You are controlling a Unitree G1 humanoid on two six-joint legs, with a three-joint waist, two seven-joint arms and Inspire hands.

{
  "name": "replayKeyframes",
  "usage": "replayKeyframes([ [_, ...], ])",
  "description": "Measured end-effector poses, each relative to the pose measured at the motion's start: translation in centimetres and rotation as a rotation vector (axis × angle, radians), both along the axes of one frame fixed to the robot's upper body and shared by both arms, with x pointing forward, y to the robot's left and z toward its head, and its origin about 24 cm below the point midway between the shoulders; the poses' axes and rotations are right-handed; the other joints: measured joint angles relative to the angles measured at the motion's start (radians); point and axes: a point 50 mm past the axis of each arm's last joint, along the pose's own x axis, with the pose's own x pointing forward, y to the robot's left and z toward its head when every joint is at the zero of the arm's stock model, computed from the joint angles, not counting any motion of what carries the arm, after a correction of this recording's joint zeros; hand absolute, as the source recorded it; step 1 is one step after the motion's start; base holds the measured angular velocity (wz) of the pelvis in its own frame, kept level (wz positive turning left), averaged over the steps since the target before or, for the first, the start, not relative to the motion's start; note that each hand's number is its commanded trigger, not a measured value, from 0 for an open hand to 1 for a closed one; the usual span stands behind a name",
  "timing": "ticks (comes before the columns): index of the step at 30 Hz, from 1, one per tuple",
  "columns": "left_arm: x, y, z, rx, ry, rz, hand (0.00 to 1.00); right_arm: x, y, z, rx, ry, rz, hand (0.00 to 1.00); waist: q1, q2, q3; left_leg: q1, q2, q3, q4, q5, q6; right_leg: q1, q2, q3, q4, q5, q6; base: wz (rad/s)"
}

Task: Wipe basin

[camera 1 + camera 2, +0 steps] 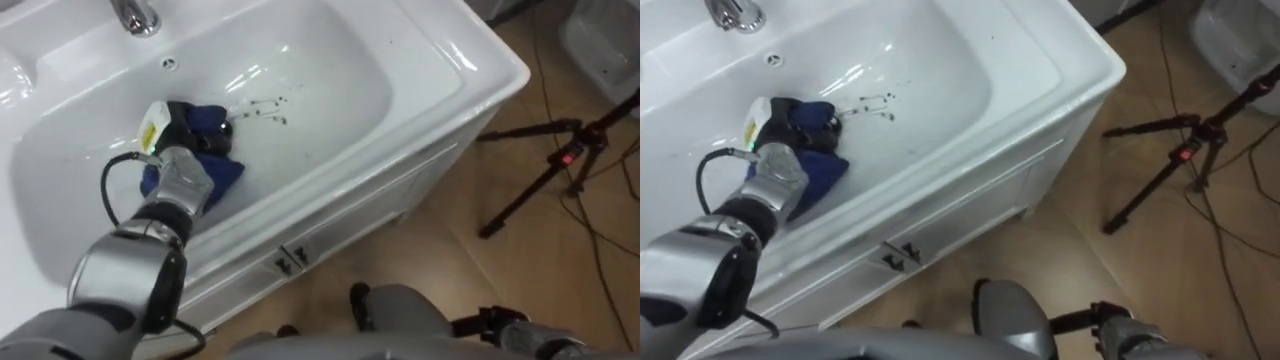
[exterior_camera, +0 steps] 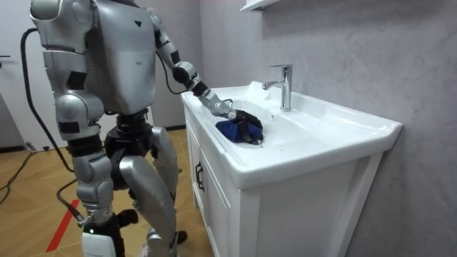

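Dark fingers of the left hand curl into the blue cloth and bunch it against the floor of the white basin, near the middle and just short of a scatter of dark specks. The cloth sits wadded rather than spread, so a stroke toward the specks may only smear them or ride over them on a fold. A loose grip could let the cloth slide out from under the palm on the slick glaze and be left behind. Further out, the faucet stands at the basin's back edge, and a wide sweep could knock the wrist into it. The robot stands beside the counter and reaches in, so pressing too hard may shift its balance. The right hand hangs idle at its side.
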Motion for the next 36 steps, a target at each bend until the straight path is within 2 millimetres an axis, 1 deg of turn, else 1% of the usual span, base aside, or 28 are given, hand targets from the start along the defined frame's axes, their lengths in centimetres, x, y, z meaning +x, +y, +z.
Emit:
replayKeyframes([
  [1,0.3,0.0,0.3,0.004,-0.006,0.001,1.0,0.1,0.0,0.0,-0.002,0.001,0.013,0.0,-0.007,-0.002,0.0014,-0.01,-0.004,0.0,0.002,0.003,0.007,-0.01,-0.005,0.0,0.002,0.005,0.004,0.07],
  [2,0.5,0.0,0.4,0.006,-0.011,0.002,1.0,0.1,0.0,0.0,-0.004,0.001,0.018,0.0,-0.014,-0.006,0.0047,-0.014,-0.011,0.0,0.002,0.005,0.012,-0.016,-0.012,0.001,0.007,0.007,0.008,0.04],
  [3,0.7,0.0,0.7,0.007,-0.02,0.003,1.0,0.2,0.0,0.0,-0.007,0.003,0.028,0.0,-0.018,-0.007,0.006,-0.024,-0.015,0.0,0.009,0.001,0.02,-0.029,-0.016,0.004,0.011,0.009,0.013,0.0],
  [4,0.9,0.0,0.8,0.008,-0.024,0.003,1.0,0.2,0.0,0.0,-0.01,0.005,0.037,0.0,-0.019,-0.008,0.0067,-0.028,-0.015,0.001,0.013,0.0,0.022,-0.032,-0.016,0.004,0.012,0.011,0.015,0.0],
  [5,1.0,-0.1,1.0,0.008,-0.032,0.005,1.0,0.2,0.0,0.1,-0.015,0.01,0.049,0.0,-0.023,-0.007,0.0074,-0.039,-0.012,0.006,0.011,-0.007,0.032,-0.043,-0.015,0.006,0.015,0.014,0.021,-0.07],
  [7,1.1,-0.1,1.1,0.009,-0.037,0.01,1.0,0.4,0.0,0.1,-0.021,0.019,0.058,0.0,-0.023,-0.005,0.009,-0.044,-0.015,0.019,0.01,-0.014,0.033,-0.045,-0.017,0.015,0.013,0.025,0.03,-0.14],
  [8,1.1,-0.1,1.1,0.008,-0.041,0.013,1.0,0.4,0.0,0.1,-0.025,0.022,0.06,0.0,-0.024,-0.003,0.01,-0.046,-0.015,0.027,0.01,-0.017,0.037,-0.044,-0.017,0.02,0.008,0.033,0.038,-0.14],
  [11,1.3,-0.3,1.3,0.017,-0.057,0.013,1.0,0.3,0.0,0.1,-0.031,0.03,0.087,0.0,-0.028,-0.002,0.0105,-0.054,-0.017,0.036,0.014,-0.019,0.044,-0.049,-0.017,0.025,-0.008,0.048,0.045,-0.06],
  [15,1.5,-0.4,1.6,0.017,-0.074,0.012,1.0,0.4,0.1,0.1,-0.031,0.028,0.09,0.0,-0.029,-0.001,0.0104,-0.064,-0.017,0.041,0.021,-0.022,0.051,-0.062,-0.019,0.03,-0.014,0.055,0.049,-0.03],
  [17,1.9,-0.5,2.0,0.025,-0.09,0.015,1.0,0.6,0.1,0.1,-0.033,0.024,0.094,0.0,-0.028,-0.001,0.0101,-0.082,-0.015,0.043,0.03,-0.023,0.052,-0.075,-0.017,0.033,-0.019,0.065,0.049,0.0],
  [18,2.1,-0.5,2.2,0.028,-0.098,0.015,1.0,0.7,0.1,0.2,-0.033,0.022,0.096,0.0,-0.029,-0.001,0.01,-0.092,-0.015,0.042,0.036,-0.024,0.053,-0.079,-0.017,0.034,-0.019,0.072,0.043,0.0],
  [21,2.5,-0.6,2.7,0.032,-0.109,0.016,1.0,0.9,0.1,0.2,-0.036,0.023,0.114,0.0,-0.029,-0.002,0.0101,-0.112,-0.015,0.042,0.045,-0.024,0.055,-0.097,-0.018,0.038,-0.019,0.078,0.047,-0.01],
  [24,3.0,-0.6,3.3,0.049,-0.117,0.022,1.0,0.8,0.2,0.1,-0.035,0.028,0.125,0.0,-0.045,-0.004,0.0116,-0.126,-0.018,0.043,0.049,-0.022,0.06,-0.108,-0.019,0.042,-0.023,0.085,0.049,-0.02],
  [28,3.0,-0.8,3.4,0.084,-0.118,0.013,1.0,0.5,0.2,0.1,-0.033,0.038,0.133,0.0,-0.05,-0.004,0.0118,-0.136,-0.014,0.043,0.064,-0.028,0.067,-0.117,-0.019,0.042,-0.022,0.086,0.051,0.0],
  [33,3.2,-0.9,3.7,0.126,-0.141,0.011,1.0,0.4,0.3,0.0,-0.027,0.045,0.159,0.0,-0.062,-0.004,0.0124,-0.164,-0.014,0.043,0.087,-0.033,0.076,-0.132,-0.022,0.044,-0.02,0.093,0.061,0.0],
  [36,3.4,-1.0,4.0,0.143,-0.158,0.009,1.0,0.4,0.4,0.0,-0.028,0.049,0.171,0.0,-0.066,-0.002,0.0184,-0.18,-0.011,0.05,0.106,-0.039,0.083,-0.144,-0.024,0.047,-0.02,0.099,0.067,0.0],
])
